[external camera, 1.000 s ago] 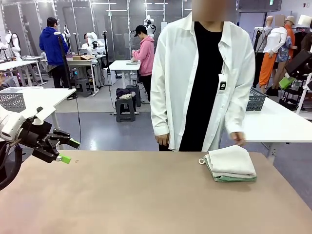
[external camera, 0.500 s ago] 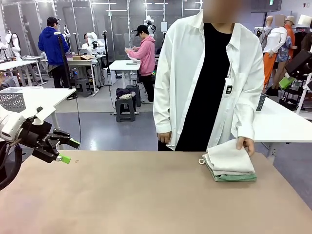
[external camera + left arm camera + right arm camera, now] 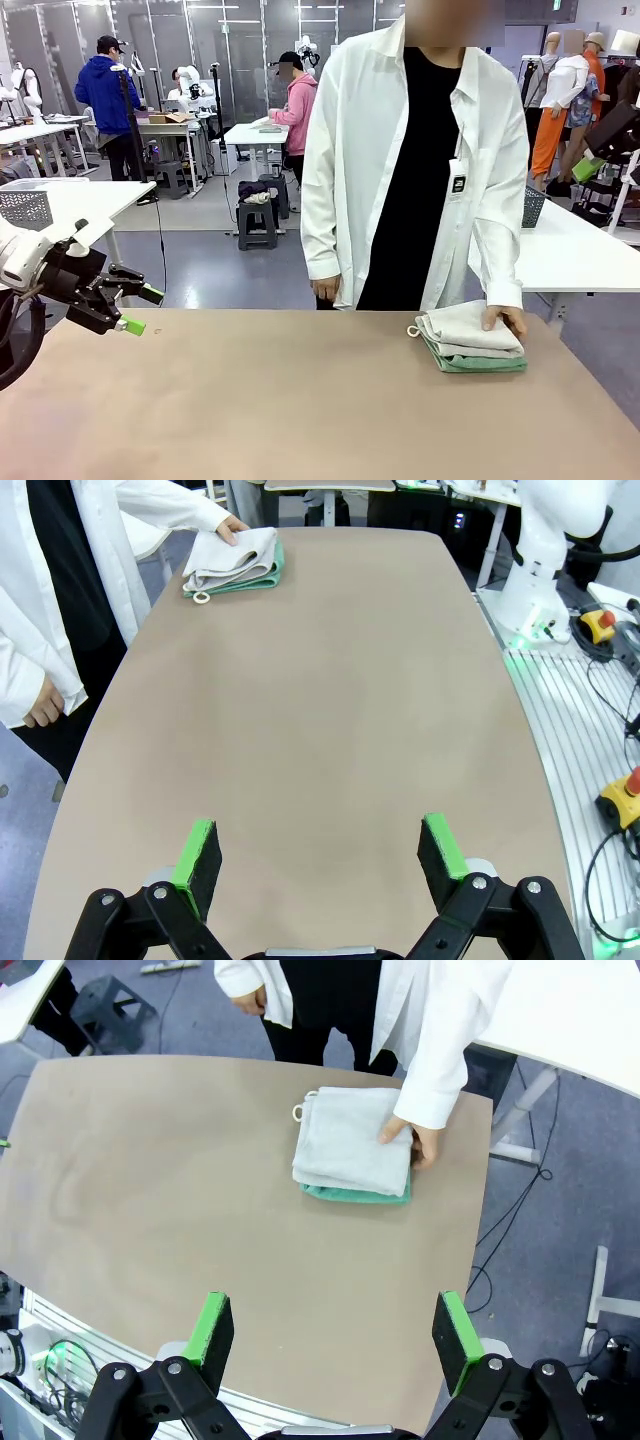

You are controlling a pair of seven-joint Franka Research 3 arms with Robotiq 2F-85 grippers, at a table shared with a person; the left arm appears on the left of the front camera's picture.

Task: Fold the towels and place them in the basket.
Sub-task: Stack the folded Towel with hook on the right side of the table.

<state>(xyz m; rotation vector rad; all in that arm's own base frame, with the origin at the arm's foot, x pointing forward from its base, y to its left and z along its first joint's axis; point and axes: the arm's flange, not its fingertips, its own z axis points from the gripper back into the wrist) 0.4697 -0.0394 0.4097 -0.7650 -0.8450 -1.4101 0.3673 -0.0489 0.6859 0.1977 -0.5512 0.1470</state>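
1. Front view: the towels, a cream towel stacked on a green towel, lie at the table's far right edge, under the person's hand.
2. Left gripper hangs at the far left, jaws wide apart, empty, well apart from the stack.
3. Right wrist view: right gripper, jaws spread and empty, faces the stack; this arm appears nearer.
4. Stack's long axis runs roughly along the far edge.

Green towel mostly hidden under cream towel, just its edge visible. Person's hand covers the cream towel's corner at 3 o'clock. Counter cut off by bottom edge.
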